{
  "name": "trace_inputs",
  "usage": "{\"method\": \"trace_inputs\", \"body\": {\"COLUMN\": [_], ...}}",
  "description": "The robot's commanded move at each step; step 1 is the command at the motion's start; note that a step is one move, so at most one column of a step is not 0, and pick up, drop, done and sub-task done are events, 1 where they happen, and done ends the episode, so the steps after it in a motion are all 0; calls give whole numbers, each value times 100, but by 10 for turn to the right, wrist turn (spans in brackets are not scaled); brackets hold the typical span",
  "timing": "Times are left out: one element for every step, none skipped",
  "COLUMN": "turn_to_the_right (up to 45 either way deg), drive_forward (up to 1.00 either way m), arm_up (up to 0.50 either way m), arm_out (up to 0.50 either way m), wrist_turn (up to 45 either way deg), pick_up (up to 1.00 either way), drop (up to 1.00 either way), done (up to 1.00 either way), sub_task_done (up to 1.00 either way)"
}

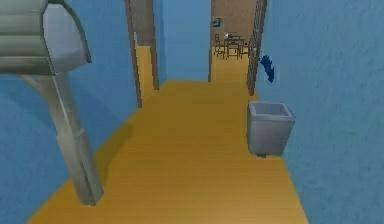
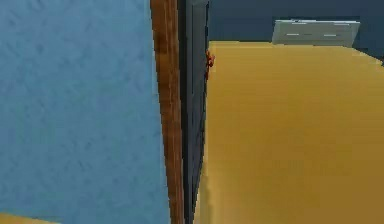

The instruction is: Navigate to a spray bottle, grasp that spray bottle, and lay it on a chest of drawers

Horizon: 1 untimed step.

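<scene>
- Forward view: a hallway with an orange floor [image 1: 180, 150] runs up the frame between blue walls [image 1: 330, 60].
- A grey curved object [image 1: 45, 40] fills the upper left, on a slanted grey post [image 1: 75, 135] that comes down to the lower left.
- A grey bin [image 1: 270, 128] stands on the floor right of centre, just beside the right wall.
- Above the bin, a small dark blue shape [image 1: 267, 68] sits against that wall. It is too small to tell whether it is the spray bottle.
- At the top centre are two doorways. Through the right one, a table with chairs [image 1: 232, 45] shows.
- Arm side view: a blue wall [image 2: 75, 110] covers the left half, and a brown door frame [image 2: 168, 100] runs top to bottom at the centre.
- Right of the frame, yellow floor [image 2: 300, 140] spreads out, with a tiny red thing [image 2: 210, 58] near its upper left.
- A pale grey panel [image 2: 315, 30] lies at the upper right.
- The pincer's state cannot be told.
</scene>
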Motion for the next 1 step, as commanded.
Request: {"method": "trace_inputs", "body": {"turn_to_the_right": [0], "drive_forward": [100], "arm_up": [0], "arm_out": [0], "wrist_turn": [0], "pick_up": [0], "drop": [0], "done": [0], "sub_task_done": [0]}}
